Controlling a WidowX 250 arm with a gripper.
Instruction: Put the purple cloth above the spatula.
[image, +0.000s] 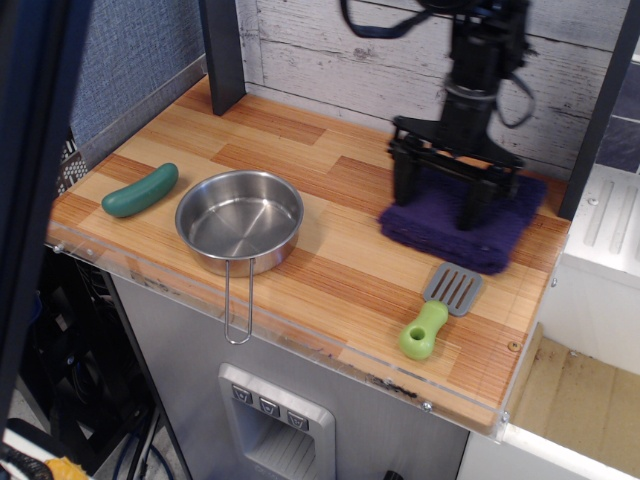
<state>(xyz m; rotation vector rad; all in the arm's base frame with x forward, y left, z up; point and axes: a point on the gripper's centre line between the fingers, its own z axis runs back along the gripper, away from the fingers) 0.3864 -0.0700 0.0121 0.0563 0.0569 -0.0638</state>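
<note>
The purple cloth (490, 238) lies on the wooden board at the back right, just behind the spatula (441, 308). The spatula has a grey slotted blade and a lime-green handle, and it lies near the front right edge. Its blade almost touches the cloth's front edge. My gripper (437, 200) points straight down onto the left part of the cloth. Its fingers (403, 185) are sunk into the towel wide open, with the cloth lying flat between them. The far part of the cloth is hidden behind the gripper.
A steel pan (239, 221) with a wire handle sits at the front left of the board. A green cucumber toy (140, 190) lies left of it. A dark post (222, 55) stands at the back left, with a plank wall behind. A clear rim edges the board (300, 170).
</note>
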